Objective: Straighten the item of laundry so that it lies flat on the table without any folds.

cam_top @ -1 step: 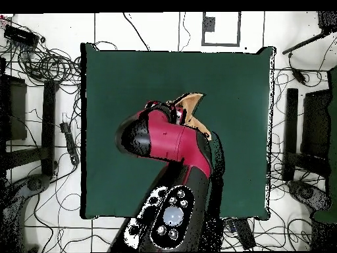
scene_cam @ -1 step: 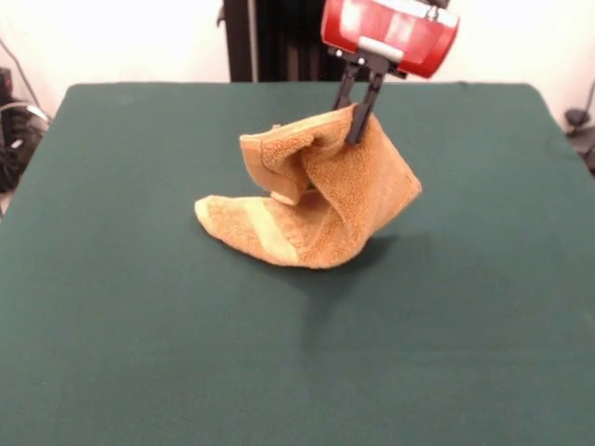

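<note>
Mid-lift: the claw (scene_cam @ -1 step: 358,119) pinches the top edge of the towel (scene_cam @ -1 step: 316,200), its fingers nearly closed on the cloth.

From the front, the towel hangs crumpled below the claw, its lower corner trailing on the table (scene_cam @ -1 step: 139,325); the next move likely calls for dragging it outward to unfold. From overhead, the arm (cam_top @ -1 step: 168,141) hides the claw; only a towel corner (cam_top @ -1 step: 191,105) shows beyond it.

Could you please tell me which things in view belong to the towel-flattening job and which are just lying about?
Belonging to the job:
- towel, pinched and lifted at one corner
- gripper
- green table

Just lying about:
- cables on the floor
- dark stands beside the table
</note>
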`<state>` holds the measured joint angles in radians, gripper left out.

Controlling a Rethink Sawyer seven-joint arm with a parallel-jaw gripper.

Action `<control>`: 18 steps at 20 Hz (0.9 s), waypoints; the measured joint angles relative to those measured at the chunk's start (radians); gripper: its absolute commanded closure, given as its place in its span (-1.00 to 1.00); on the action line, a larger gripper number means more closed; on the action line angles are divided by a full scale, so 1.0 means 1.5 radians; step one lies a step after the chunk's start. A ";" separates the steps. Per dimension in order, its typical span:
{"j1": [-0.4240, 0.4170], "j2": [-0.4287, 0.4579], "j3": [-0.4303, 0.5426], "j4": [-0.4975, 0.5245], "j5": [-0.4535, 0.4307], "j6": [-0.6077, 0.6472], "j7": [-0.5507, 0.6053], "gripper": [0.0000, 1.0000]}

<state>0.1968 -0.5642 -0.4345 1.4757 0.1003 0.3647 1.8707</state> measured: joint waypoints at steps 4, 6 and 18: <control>0.002 -0.021 0.000 -0.009 -0.023 0.067 0.000 1.00; 0.007 -0.033 0.000 -0.008 -0.029 0.089 0.000 1.00; 0.051 -0.128 -0.001 0.105 0.021 0.114 0.000 1.00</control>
<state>0.2732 -0.7567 -0.4354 1.6328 0.1317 0.5351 1.8711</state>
